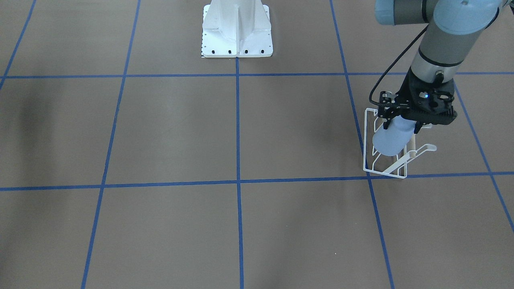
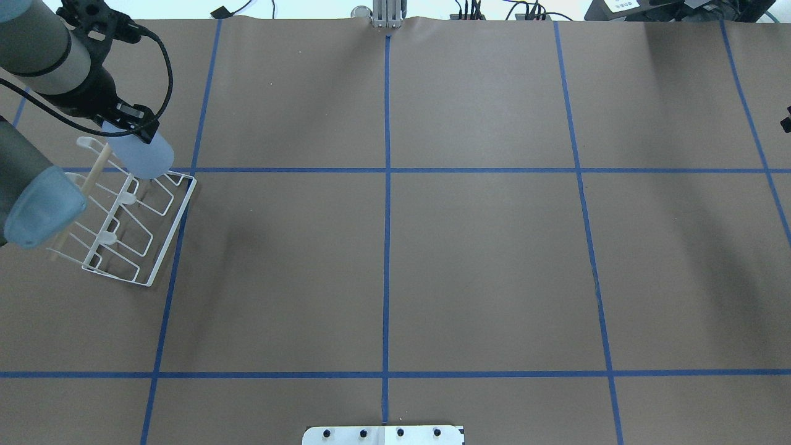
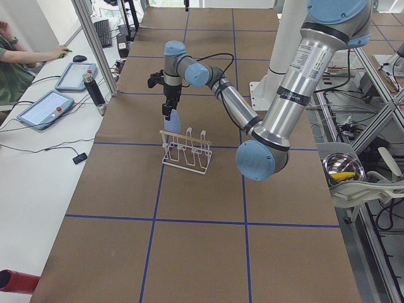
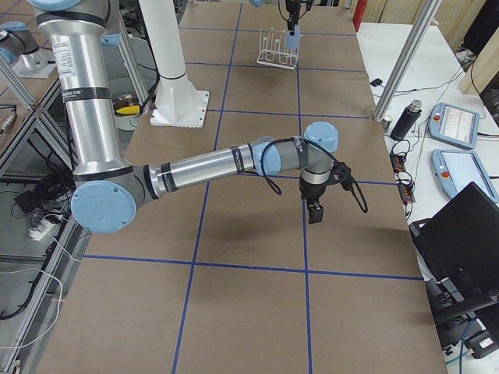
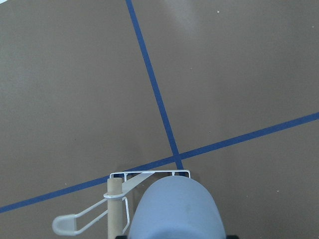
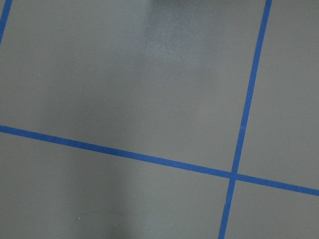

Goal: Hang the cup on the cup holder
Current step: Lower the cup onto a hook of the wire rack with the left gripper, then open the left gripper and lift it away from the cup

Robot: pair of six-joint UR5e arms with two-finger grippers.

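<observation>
My left gripper [image 1: 401, 122] is shut on the pale blue-grey cup [image 1: 390, 141] and holds it tilted over one end of the white wire cup holder [image 1: 384, 171]. In the overhead view the cup [image 2: 146, 157] hangs over the rack's far end [image 2: 176, 207], beside the wooden dowel [image 2: 93, 175]. The left wrist view shows the cup [image 5: 174, 209] just above the rack's end frame [image 5: 149, 174]. I cannot tell whether the cup touches a prong. My right gripper [image 4: 314, 214] shows clearly only in the exterior right view, over bare table far from the rack; I cannot tell if it is open.
The robot's white base plate [image 1: 237, 36] stands at the table's middle edge. Blue tape lines [image 2: 387, 247] cross the brown table. An operator's side table with tablets [image 3: 47, 107] and a dark bottle [image 3: 95, 91] lies beyond the rack.
</observation>
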